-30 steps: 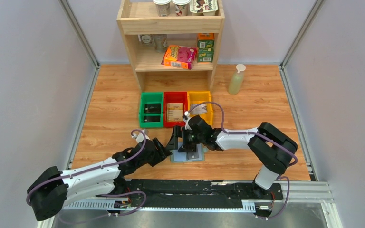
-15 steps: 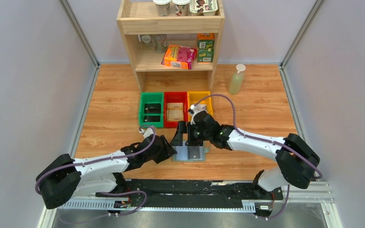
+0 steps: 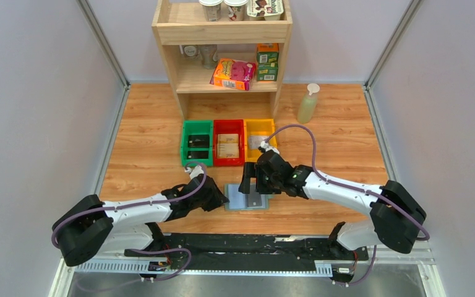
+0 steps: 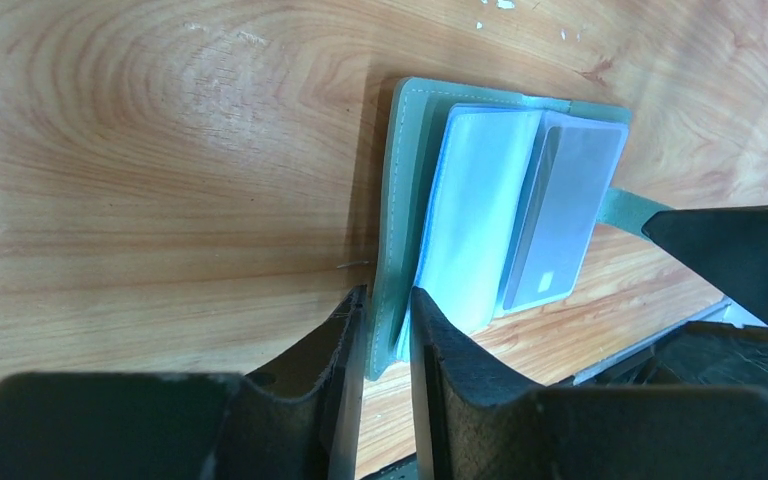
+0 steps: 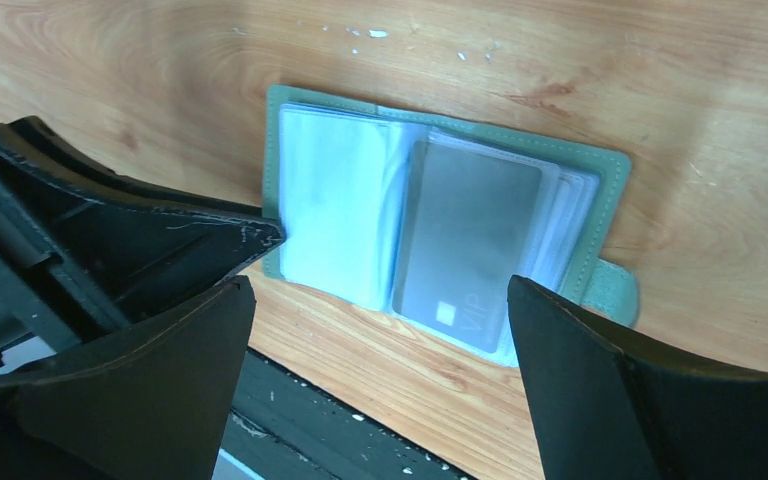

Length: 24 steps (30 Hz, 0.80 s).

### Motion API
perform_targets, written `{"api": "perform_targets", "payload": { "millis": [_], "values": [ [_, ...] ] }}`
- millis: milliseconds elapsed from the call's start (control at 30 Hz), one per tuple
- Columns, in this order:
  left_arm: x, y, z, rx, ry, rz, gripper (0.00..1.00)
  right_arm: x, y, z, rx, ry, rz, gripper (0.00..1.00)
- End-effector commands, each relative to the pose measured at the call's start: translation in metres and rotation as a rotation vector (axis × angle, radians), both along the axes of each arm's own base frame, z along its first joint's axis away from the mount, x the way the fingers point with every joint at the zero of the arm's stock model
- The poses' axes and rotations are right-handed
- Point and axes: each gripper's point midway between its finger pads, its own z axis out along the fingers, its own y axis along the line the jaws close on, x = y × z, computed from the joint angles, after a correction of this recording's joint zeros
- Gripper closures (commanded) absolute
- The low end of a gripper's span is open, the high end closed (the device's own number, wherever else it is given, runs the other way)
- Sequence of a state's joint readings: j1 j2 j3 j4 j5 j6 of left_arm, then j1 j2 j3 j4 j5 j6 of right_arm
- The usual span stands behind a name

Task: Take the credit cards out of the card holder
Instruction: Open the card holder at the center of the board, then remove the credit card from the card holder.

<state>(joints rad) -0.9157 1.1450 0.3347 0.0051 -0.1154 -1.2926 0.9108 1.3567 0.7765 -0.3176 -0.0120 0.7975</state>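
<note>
your left gripper point(image 4: 385, 305) is pinched shut on the left edge of the card holder point(image 5: 332, 200). the holder lies open and flat on the wooden table point(image 3: 148, 142), just ahead of the arm bases. a grey credit card point(image 5: 468, 240) sits in a clear sleeve on its right half. your right gripper point(image 5: 380, 288) hovers over the holder, jaws spread wide, gripping nothing. beyond stand green, red and yellow bins point(image 3: 229, 162), then a wooden shelf point(image 3: 222, 32) and a bottle point(image 3: 307, 105).

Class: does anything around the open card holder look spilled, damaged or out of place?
Yes: tiny white flecks lie scattered on the wooden table just off the card holder, like crumbs or chipped paint.
</note>
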Motion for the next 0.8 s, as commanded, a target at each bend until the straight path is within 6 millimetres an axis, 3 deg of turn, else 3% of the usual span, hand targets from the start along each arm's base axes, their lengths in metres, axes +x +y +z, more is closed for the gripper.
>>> {"api": "perform_targets", "payload": {
  "millis": [0, 467, 767],
  "values": [
    [0.008, -0.014, 0.015, -0.045, -0.038, -0.017, 0.71, 0.007, -0.006, -0.007, -0.04, -0.015, -0.036, 0.0],
    [0.008, -0.015, 0.014, -0.049, -0.033, -0.018, 0.73, 0.005, -0.002, -0.025, -0.067, 0.019, -0.015, 0.0],
    [0.008, -0.016, 0.014, -0.049, -0.032, -0.021, 0.73, 0.0, 0.007, -0.011, -0.01, 0.026, 0.027, 0.0]
  ]
}}
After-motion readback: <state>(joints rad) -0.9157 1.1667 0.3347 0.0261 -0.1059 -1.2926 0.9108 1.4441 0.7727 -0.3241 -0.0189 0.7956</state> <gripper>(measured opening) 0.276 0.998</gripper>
